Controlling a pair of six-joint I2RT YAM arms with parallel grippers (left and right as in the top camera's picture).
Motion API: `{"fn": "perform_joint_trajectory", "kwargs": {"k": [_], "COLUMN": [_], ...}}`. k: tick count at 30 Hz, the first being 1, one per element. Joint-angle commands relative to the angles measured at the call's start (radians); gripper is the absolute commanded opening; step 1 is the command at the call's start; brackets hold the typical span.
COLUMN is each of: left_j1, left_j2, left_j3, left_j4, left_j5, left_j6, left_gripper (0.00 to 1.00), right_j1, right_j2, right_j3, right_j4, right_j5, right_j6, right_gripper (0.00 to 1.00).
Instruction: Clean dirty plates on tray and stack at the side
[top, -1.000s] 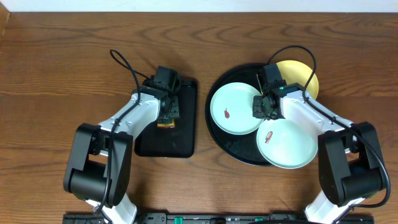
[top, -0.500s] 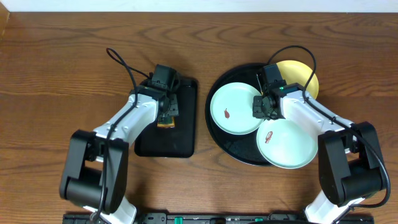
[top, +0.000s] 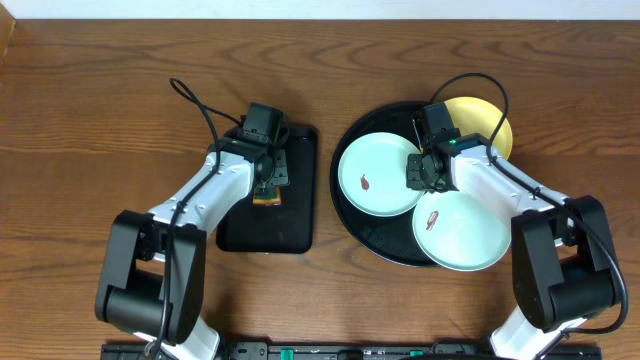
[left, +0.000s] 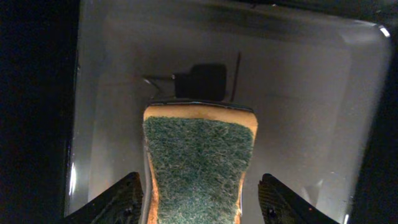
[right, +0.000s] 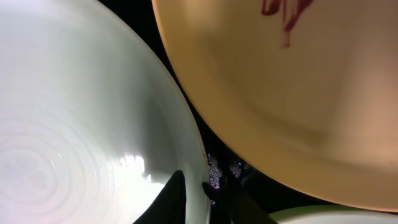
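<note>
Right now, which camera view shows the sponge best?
The left wrist view: the sponge fills the middle, green face showing, between the open fingers of the left pincer. Overhead shows only a small yellow bit under that pincer. The right wrist view shows none of it.

**Worktop** (top: 100, 90): brown wood with a visible grain and a low satin sheen.

**Round tray** (top: 385, 238) and **rectangular tray** (top: 290, 225): black and glossy, the round one finely speckled and grainy, the rectangular one smooth. In the left wrist view the rectangular one mirrors what hangs above it.

**Sponge** (left: 199, 168): a coarse, fibrous, matt dark-green scouring face over yellow-orange foam.

**Mint plate nearer the worktop's centre** (top: 375, 175) and **mint plate nearer the front edge** (top: 465, 235): smooth and glazed-looking. Up close the first shows bright highlights and faint concentric rings.

**Yellow plate** (top: 480, 118): smooth, with a softer sheen.

**Arm shells** (top: 215, 185): white and black, smooth, plastic-looking.
</note>
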Motion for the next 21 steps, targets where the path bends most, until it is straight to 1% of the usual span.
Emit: {"fn": "perform_joint_trajectory", "kwargs": {"k": [1, 20, 21], "left_j1": [0.006, 0.006, 0.006], "left_j2": [0.014, 0.021, 0.021], "left_j3": [-0.016, -0.029, -0.029], "left_j4": [0.003, -0.007, -0.007], "left_j5": [-0.035, -0.032, -0.032], "left_j6": [-0.002, -0.002, -0.002], "left_gripper": [0.61, 0.59, 0.56], "right_j1": [0.014, 0.013, 0.013], "right_j2": [0.009, 0.009, 0.009], "right_j3": [-0.006, -0.006, -0.006], "right_j4": [-0.001, 0.0, 0.0], "right_j5": [0.013, 0.013, 0.013], "right_j6": [-0.009, -0.021, -0.021], "right_gripper": [0.18, 0.19, 0.19]}}
